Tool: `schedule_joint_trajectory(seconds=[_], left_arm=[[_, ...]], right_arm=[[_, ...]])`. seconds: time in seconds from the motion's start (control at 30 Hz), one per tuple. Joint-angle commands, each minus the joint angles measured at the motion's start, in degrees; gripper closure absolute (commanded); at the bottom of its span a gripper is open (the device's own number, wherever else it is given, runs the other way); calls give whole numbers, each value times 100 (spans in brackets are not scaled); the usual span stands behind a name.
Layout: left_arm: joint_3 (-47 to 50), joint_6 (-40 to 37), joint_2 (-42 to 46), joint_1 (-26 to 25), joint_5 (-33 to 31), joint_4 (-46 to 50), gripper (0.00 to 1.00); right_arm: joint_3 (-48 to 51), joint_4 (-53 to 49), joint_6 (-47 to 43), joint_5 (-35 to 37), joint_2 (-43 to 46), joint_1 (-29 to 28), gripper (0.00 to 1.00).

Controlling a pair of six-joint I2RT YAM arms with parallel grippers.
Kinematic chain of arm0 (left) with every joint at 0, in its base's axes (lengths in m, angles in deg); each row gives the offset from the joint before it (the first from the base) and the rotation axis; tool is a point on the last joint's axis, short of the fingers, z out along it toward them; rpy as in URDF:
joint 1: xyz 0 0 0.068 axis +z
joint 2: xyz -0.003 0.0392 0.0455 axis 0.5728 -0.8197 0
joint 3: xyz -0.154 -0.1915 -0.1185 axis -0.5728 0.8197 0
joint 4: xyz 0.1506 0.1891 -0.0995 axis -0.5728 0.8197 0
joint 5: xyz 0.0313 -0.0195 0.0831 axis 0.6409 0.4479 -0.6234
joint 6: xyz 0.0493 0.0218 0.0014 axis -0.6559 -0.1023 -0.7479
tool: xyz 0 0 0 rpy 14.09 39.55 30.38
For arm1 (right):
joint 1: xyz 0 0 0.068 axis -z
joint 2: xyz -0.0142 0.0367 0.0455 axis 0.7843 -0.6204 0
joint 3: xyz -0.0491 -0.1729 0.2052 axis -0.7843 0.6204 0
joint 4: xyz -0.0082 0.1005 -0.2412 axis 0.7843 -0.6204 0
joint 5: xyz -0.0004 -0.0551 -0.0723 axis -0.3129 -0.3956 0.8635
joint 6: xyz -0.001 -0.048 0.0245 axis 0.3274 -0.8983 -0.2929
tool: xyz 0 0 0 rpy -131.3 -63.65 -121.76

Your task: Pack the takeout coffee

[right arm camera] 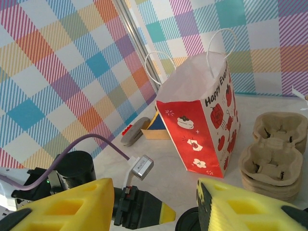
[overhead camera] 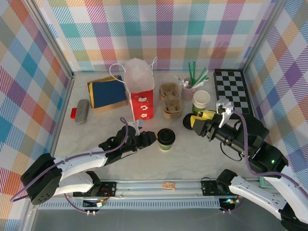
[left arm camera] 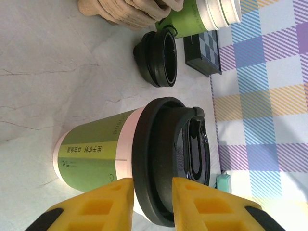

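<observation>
The takeout coffee [overhead camera: 166, 139], a green cup with a cream band and a black lid, stands upright on the table in front of the arms. In the left wrist view the coffee [left arm camera: 101, 156] lies close ahead. My left gripper [overhead camera: 153, 138] [left arm camera: 153, 202] is open, its yellow fingertips [left arm camera: 113, 202] on either side of the lid's rim. My right gripper [overhead camera: 198, 120] [right arm camera: 156, 204] hovers open to the right with nothing between its fingers. The red and white paper bag [overhead camera: 141, 98] [right arm camera: 202, 125] stands open behind the coffee.
A loose black lid [overhead camera: 187, 121] [left arm camera: 159, 57] lies under the right gripper, a lidless green cup [overhead camera: 201, 101] [left arm camera: 202, 17] behind it. Cardboard cup carriers [overhead camera: 171, 101] [right arm camera: 274, 159] sit right of the bag. A chessboard [overhead camera: 231, 89], a blue box [overhead camera: 106, 94] and a grey object [overhead camera: 83, 110] line the back.
</observation>
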Motion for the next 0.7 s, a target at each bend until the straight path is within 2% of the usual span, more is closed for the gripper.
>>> schedule_joint_trajectory(seconds=[0.0,0.13,0.3,0.37,0.43,0.57,0.67], left_arm=[[-152,-208,191,53,-149,358,72],[-358,-509,399,53,-347,968,64],[-844,-953,490,43,-490,1673,47],[-923,-1026,453,44,-518,1749,45],[-1069,-1164,278,36,-468,1869,44],[-1169,-1288,-93,29,-380,1891,44],[-1192,-1264,-291,24,-329,1731,44]], right_arm=[[17,199,-74,-76,14,4,51],[-109,-456,-72,306,-341,4,42],[-127,-1120,175,96,-1049,3,30],[-50,-1322,360,69,-1259,8,25],[96,-1448,574,-201,-1467,97,19],[475,-1332,926,-1125,-1813,512,19],[827,-1150,1107,-1465,-1894,750,18]])
